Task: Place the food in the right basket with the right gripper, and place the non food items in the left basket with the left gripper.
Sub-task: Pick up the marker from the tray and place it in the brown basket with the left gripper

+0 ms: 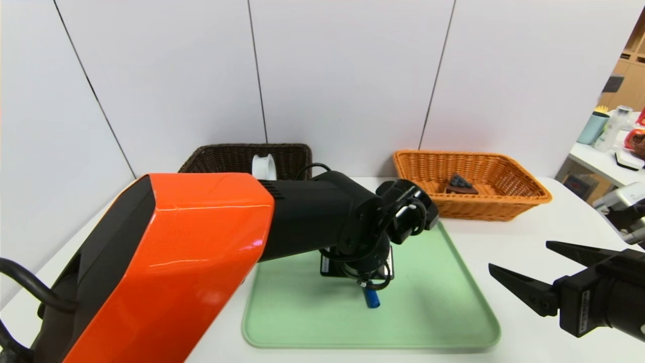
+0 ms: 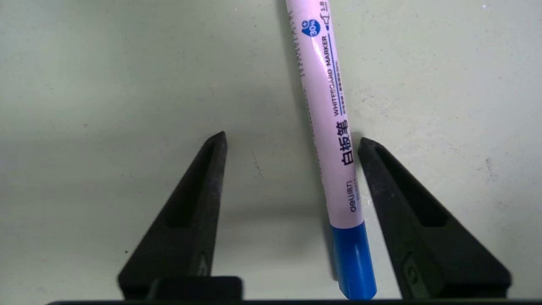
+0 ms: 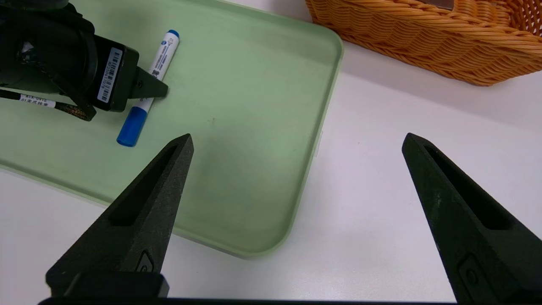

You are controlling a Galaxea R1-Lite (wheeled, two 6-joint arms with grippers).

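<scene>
The white marker with a blue cap lies on the green tray. My left gripper is open and down over the tray. It straddles the marker, which lies close to one finger. In the head view only the blue cap shows below the orange-shelled arm. The tape roll stands in the dark brown left basket. The cake slice sits in the orange right basket. My right gripper hangs open and empty over the table, right of the tray.
The white table carries the tray in the middle and both baskets along the back wall. A side table with a cup and bottles stands at the far right. The orange arm shell hides the table's left front.
</scene>
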